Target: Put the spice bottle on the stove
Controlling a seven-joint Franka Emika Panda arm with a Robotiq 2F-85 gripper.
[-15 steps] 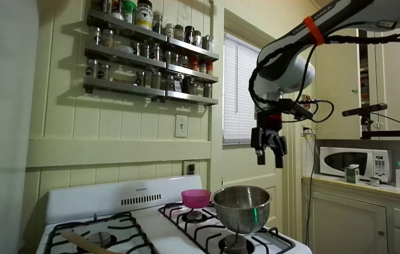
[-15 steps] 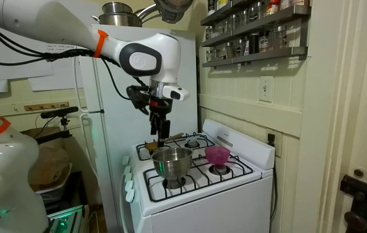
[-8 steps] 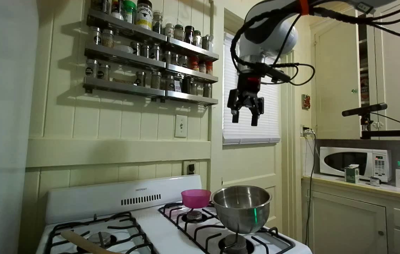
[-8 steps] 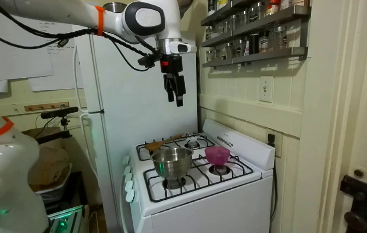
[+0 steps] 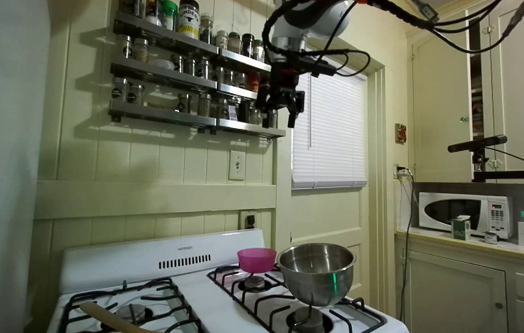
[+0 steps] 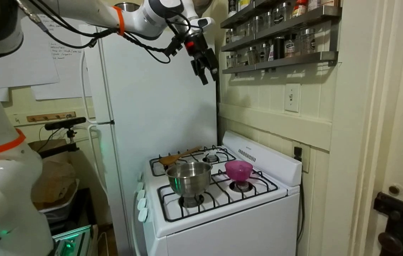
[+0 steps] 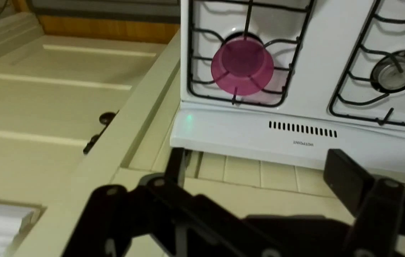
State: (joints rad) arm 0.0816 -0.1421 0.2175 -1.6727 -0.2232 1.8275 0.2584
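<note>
Several spice bottles stand on the wall shelves, for example a glass one on the lowest shelf [image 5: 204, 105] and one in an exterior view [image 6: 307, 38]. Which one the task means cannot be told. The stove [image 5: 202, 296] is white with black grates; it also shows in an exterior view [image 6: 233, 227] and in the wrist view [image 7: 325, 53]. My gripper [image 5: 279, 121] is open and empty, high above the stove, near the shelves' window-side end in that view. In an exterior view the gripper [image 6: 209, 79] is tilted. In the wrist view nothing is between the fingers [image 7: 256, 160].
On the stove are a steel bowl [image 5: 317, 277], a pink bowl [image 5: 256, 260] and a wooden spoon [image 6: 176, 158]. Metal shelves [image 5: 165, 114] stick out from the wall. A fridge [image 6: 159, 124] stands beside the stove. A window blind [image 5: 331, 138] is beside the shelves.
The arm has lifted the gripper from just above the steel bowl up to shelf height and moved it toward the wall shelves. The gripper has tilted. The things on the stove have not moved.
</note>
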